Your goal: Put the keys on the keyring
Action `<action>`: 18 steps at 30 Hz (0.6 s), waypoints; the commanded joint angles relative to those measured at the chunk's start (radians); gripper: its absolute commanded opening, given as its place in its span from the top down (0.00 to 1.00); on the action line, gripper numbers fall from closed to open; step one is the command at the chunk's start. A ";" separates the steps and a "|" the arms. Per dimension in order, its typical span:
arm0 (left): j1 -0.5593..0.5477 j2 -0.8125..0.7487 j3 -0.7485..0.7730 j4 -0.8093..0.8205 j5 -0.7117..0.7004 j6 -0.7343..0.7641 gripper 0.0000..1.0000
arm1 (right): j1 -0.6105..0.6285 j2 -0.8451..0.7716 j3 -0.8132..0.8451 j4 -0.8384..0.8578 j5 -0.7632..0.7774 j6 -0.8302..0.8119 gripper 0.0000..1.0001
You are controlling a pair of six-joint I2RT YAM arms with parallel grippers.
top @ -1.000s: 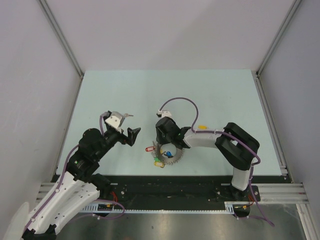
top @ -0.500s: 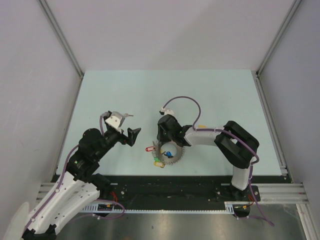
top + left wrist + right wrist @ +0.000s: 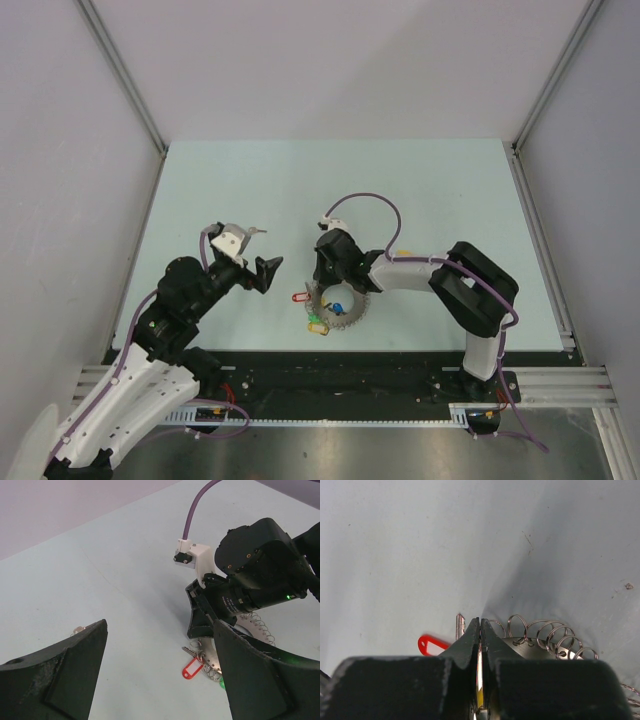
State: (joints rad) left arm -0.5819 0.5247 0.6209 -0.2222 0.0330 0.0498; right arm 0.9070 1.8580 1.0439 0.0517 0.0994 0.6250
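Note:
The keyring [image 3: 340, 312] is a grey ring fringed with small wire rings and lies in front of the right arm. Red [image 3: 299, 297], green and yellow tags hang on its left side, and a blue tag [image 3: 337, 307] lies inside it. My right gripper [image 3: 321, 288] points down at the ring's far-left edge. In the right wrist view it [image 3: 480, 622] is shut just above the ring [image 3: 545, 647] and next to a silver key and the red tag [image 3: 431, 645]. My left gripper [image 3: 264, 272] is open and empty, left of the ring. In its own view [image 3: 160, 630] it faces the red tag [image 3: 192, 669].
A small silvery object [image 3: 77, 629] lies on the table by my left finger. The pale green table [image 3: 330, 190] is walled on the left, back and right. A black rail runs along its near edge.
My right wrist has shifted slightly to the right over the ring, now shut. The left arm has not moved.

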 commanded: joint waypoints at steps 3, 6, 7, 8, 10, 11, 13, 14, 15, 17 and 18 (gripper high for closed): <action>0.007 0.003 0.000 0.017 0.024 -0.013 0.09 | -0.042 -0.040 -0.007 0.002 -0.074 -0.019 1.00; 0.007 0.008 0.000 0.017 0.027 -0.014 0.09 | -0.065 -0.065 -0.007 -0.038 -0.130 -0.015 1.00; 0.007 0.012 0.002 0.015 0.028 -0.013 0.09 | -0.069 -0.069 -0.007 -0.049 -0.139 -0.015 1.00; 0.005 0.015 0.002 0.015 0.030 -0.013 0.09 | -0.082 -0.075 -0.005 -0.091 -0.150 -0.011 1.00; 0.007 0.020 0.003 0.015 0.038 -0.013 0.09 | -0.100 -0.083 -0.004 -0.118 -0.203 -0.002 1.00; 0.007 0.023 0.003 0.014 0.039 -0.014 0.09 | -0.114 -0.086 -0.002 -0.139 -0.222 -0.004 1.00; 0.007 0.027 0.005 0.012 0.044 -0.014 0.09 | -0.126 -0.086 0.007 -0.165 -0.259 -0.010 1.00; 0.007 0.032 0.008 0.011 0.042 -0.013 0.09 | -0.131 -0.089 0.013 -0.196 -0.259 -0.016 1.00; 0.007 0.035 0.007 0.011 0.045 -0.013 0.09 | -0.132 -0.089 0.024 -0.210 -0.256 -0.022 1.00; 0.007 0.044 0.008 0.011 0.051 -0.013 0.09 | -0.135 -0.083 0.033 -0.236 -0.256 -0.037 1.00; 0.007 0.046 0.010 0.007 0.051 -0.013 0.09 | -0.134 -0.085 0.034 -0.236 -0.256 -0.041 1.00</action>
State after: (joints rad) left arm -0.5819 0.5594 0.6209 -0.2230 0.0593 0.0502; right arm 0.7734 1.8080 1.0447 -0.1074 -0.1207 0.6113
